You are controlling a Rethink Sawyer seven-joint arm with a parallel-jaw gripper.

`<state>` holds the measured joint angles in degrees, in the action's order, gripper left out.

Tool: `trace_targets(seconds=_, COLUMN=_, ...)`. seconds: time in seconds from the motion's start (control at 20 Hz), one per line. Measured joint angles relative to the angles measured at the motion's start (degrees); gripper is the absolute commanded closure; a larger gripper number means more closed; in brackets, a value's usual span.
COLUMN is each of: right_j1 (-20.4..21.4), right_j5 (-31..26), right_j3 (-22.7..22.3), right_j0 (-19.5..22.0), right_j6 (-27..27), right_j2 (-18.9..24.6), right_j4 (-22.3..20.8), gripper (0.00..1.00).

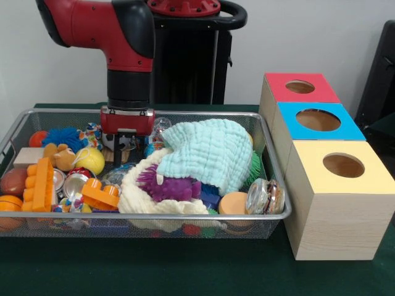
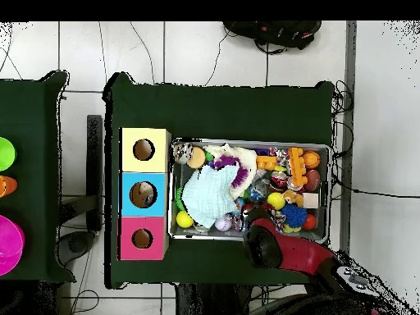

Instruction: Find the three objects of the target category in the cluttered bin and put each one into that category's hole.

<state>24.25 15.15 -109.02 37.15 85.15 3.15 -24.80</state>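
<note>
Sitting toward the left part of the green desk (image 1: 185, 271) in the front view, the cluttered bin (image 1: 148, 217) runs nearly to the desk's left edge and ends just beside the three wooden boxes near the right edge. At the bin's left end lie a brown ball (image 1: 13, 182), an orange toothed block (image 1: 42, 184), a small tan plush (image 1: 60, 157), a blue spiky ball (image 1: 62, 137) and a yellow ball (image 1: 91, 160). The red and black arm (image 1: 117, 37) comes down from the desk's far edge, and its gripper (image 1: 126, 147) reaches down into the left-centre of the bin just behind the yellow ball; the jaws are apart. Right of it, a pale mint cloth (image 1: 213, 151) drapes over a cream fuzzy cloth (image 1: 139, 194) with a purple spiky toy (image 1: 170, 185) between them. At the bin's right end lie an orange disc (image 1: 233, 202) and a clear glass jar (image 1: 265, 196) on its side. Right of the bin stand the yellow-topped box (image 1: 342, 197), the blue-topped box (image 1: 318, 120) and the red-topped box (image 1: 300, 87), touching in a row from the near side to the far side, each with a round hole in its top.
</note>
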Motion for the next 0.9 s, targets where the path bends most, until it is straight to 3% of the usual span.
trace_targets(seconds=0.65, right_j1=1.16, right_j5=-0.27, right_j3=-1.43, right_j0=1.34, right_j6=0.0, right_j2=0.91, right_j4=0.52, gripper=1.0)
trace_targets(seconds=0.9, right_j1=4.05, right_j5=-5.91, right_j3=-3.27, right_j0=0.7, right_j6=0.0, right_j2=0.89, right_j4=4.01, gripper=1.0)
